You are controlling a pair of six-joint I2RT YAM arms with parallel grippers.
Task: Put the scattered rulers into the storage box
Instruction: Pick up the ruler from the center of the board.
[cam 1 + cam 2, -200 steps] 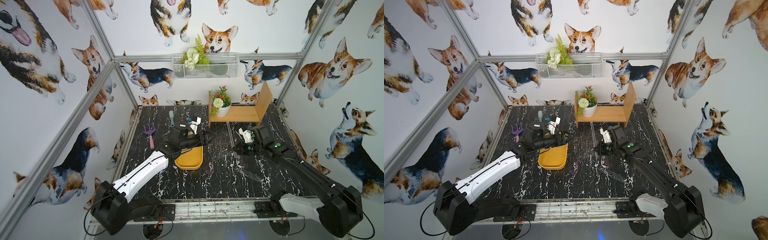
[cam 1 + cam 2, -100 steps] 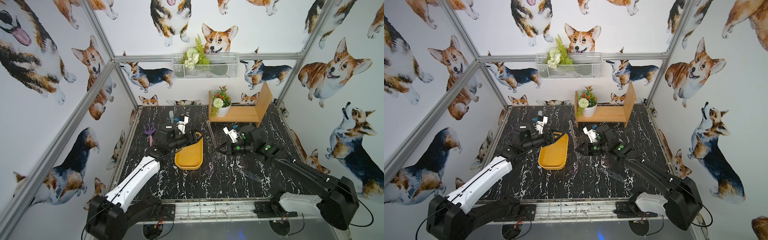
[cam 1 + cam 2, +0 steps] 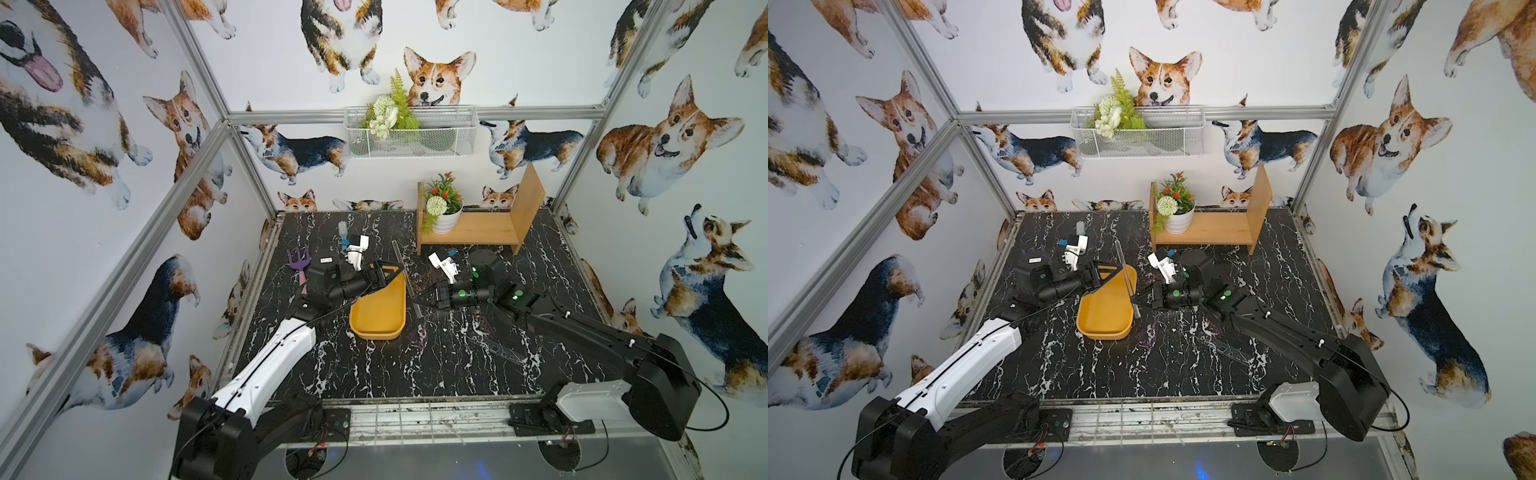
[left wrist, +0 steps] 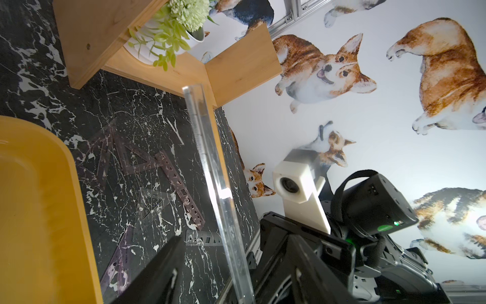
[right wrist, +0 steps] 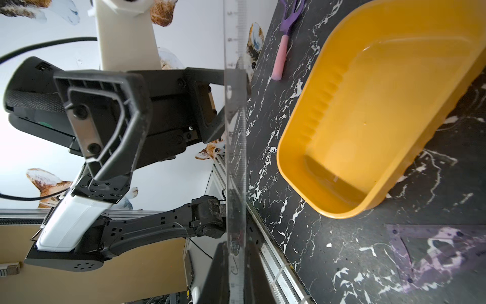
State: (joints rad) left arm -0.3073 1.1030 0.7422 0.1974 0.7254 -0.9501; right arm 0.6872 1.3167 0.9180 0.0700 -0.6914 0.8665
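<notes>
Just beside the yellow-orange storage box [image 3: 376, 333], a shallow plastic tray with ribbed sides, rounded corners and a rolled rim on the black marbled worktop [image 3: 374, 374], the right gripper [image 3: 417, 300] is clamped near one end of a long clear ruler [image 5: 235, 158] with fine marks. The left gripper [image 3: 390, 275] hangs over the box's far end, jaws wide and holding nothing; whether they touch that ruler is unclear. The other rulers [image 4: 181, 189], thin tinted strips and set squares, lie flat beyond the box's right-arm side, faint against the marbling.
</notes>
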